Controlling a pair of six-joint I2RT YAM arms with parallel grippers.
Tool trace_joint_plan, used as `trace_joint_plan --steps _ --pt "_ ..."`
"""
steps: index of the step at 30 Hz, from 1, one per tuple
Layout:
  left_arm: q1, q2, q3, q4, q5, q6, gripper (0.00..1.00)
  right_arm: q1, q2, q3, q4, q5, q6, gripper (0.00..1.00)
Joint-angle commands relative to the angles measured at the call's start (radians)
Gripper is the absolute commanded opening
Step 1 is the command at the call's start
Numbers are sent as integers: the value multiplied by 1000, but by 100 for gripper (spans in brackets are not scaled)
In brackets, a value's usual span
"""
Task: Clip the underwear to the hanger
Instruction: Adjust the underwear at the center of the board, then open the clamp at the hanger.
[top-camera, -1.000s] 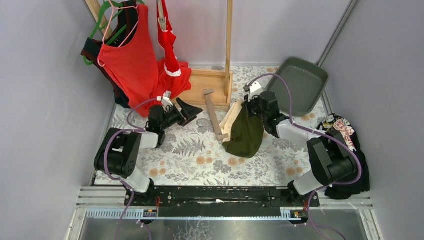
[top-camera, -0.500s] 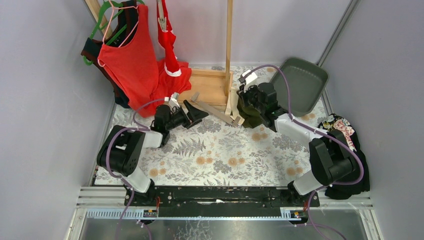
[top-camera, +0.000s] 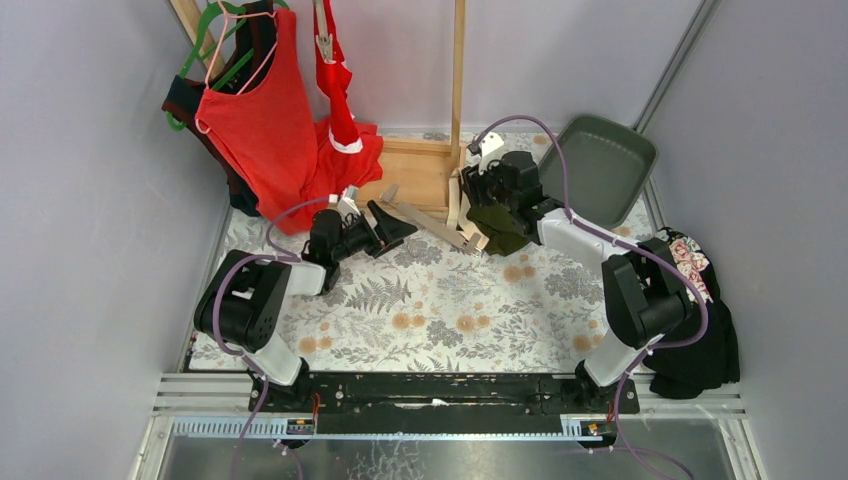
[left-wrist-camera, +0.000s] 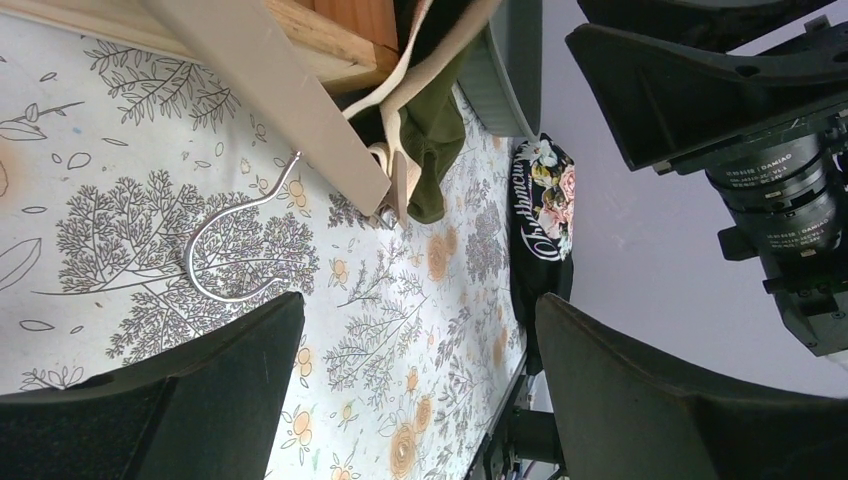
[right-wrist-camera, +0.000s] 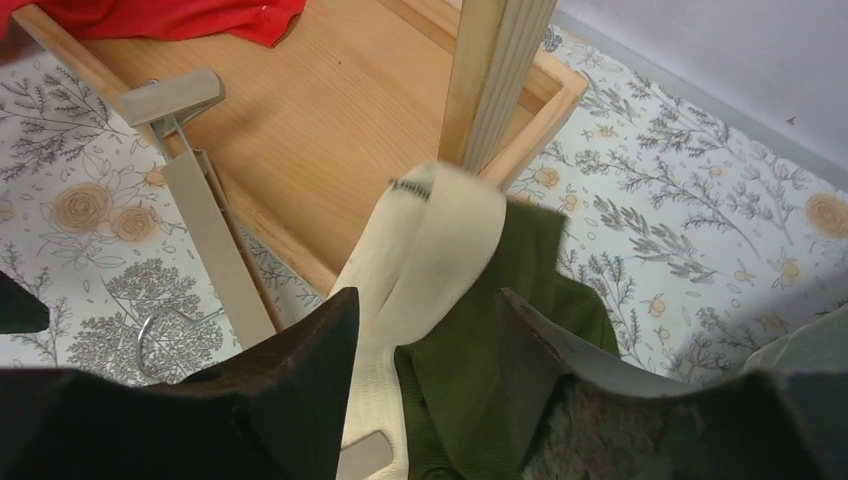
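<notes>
The dark olive underwear (top-camera: 497, 222) with its cream waistband (right-wrist-camera: 430, 230) lies bunched beside the wooden stand's post. One end of the wooden clip hanger (top-camera: 430, 222) is on its waistband. My right gripper (right-wrist-camera: 428, 300) hovers right over the cloth, jaws apart, gripping nothing. The hanger's bar (left-wrist-camera: 270, 90) and wire hook (left-wrist-camera: 230, 240) lie flat on the table. My left gripper (left-wrist-camera: 418, 310) stands open just short of the hook, empty. The red underwear (top-camera: 335, 80) hangs from a clip at the back.
A red tank top (top-camera: 262, 110) hangs on hangers at the back left. The wooden stand's base (top-camera: 420, 170) and post (top-camera: 458, 60) sit at the back centre, and a grey tray (top-camera: 600, 170) leans at the back right. Black floral cloth (top-camera: 690, 270) is piled by the right wall.
The right gripper carried the olive underwear back toward the stand, then opened and let go. The left gripper shifted slightly right, staying open.
</notes>
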Motion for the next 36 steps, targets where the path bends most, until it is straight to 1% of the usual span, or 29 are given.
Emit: trace_joint_plan --steps 1,6,9,11,14,19,23,27,33,36 --pt "-2 -23 12 -29 -34 29 84 10 -27 44 -17 -19 60 59" --pt "-3 -72 3 -105 -114 35 84 72 -53 -12 -28 -11 68 61" --pt "-2 -102 10 -132 -144 34 84 97 -15 -19 -64 -74 103 63" --pt "-1 -116 13 -145 -154 30 84 99 24 -47 -25 -107 145 64" --pt "2 -139 13 -158 -158 29 84 99 58 -79 23 -156 195 68" --pt "15 -174 7 -193 -165 43 85 98 135 -49 0 -242 246 71" --pt "33 -197 3 -211 -165 51 85 98 163 -51 22 -240 259 72" --pt "48 -209 13 -238 -161 61 85 99 194 -30 1 -241 266 72" --pt "63 -216 25 -263 -160 74 85 103 202 -31 -5 -315 305 72" --pt "70 -214 34 -280 -161 81 85 125 191 -44 -5 -328 322 72"
